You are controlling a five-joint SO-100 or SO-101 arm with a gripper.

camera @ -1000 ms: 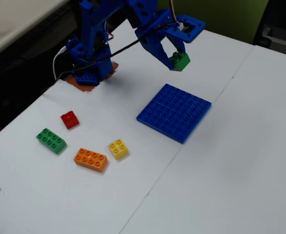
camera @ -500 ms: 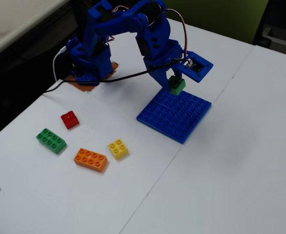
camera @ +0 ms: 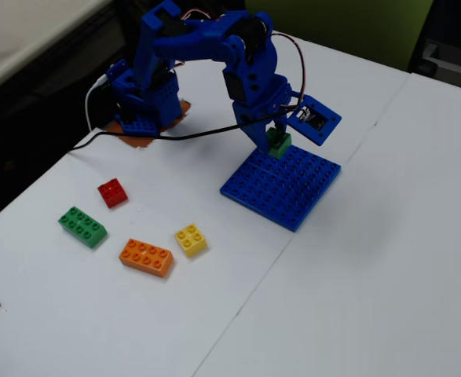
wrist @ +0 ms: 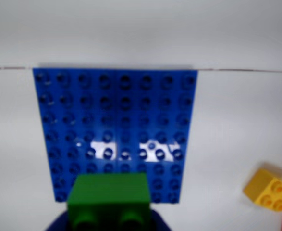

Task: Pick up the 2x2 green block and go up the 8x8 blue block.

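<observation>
Wrist view: tool [wrist: 109,219] clenched on the 2x2 green block [wrist: 108,192], which hangs at the near edge of the 8x8 blue block [wrist: 116,130]. Plate lies directly ahead and below, on the white desk [camera: 356,275]. Fixed view puts the block over the plate's arm-side edge, contact unclear. Judgement: short move inward, then descent.

Blue printed plastic arm [camera: 214,47] of blocky segments, dark servo housings between them. Square blue camera bracket [camera: 315,119] beside the tool [camera: 273,129]. Red and white wires over upper links; black cable [camera: 167,137] trailing from the camera.
</observation>
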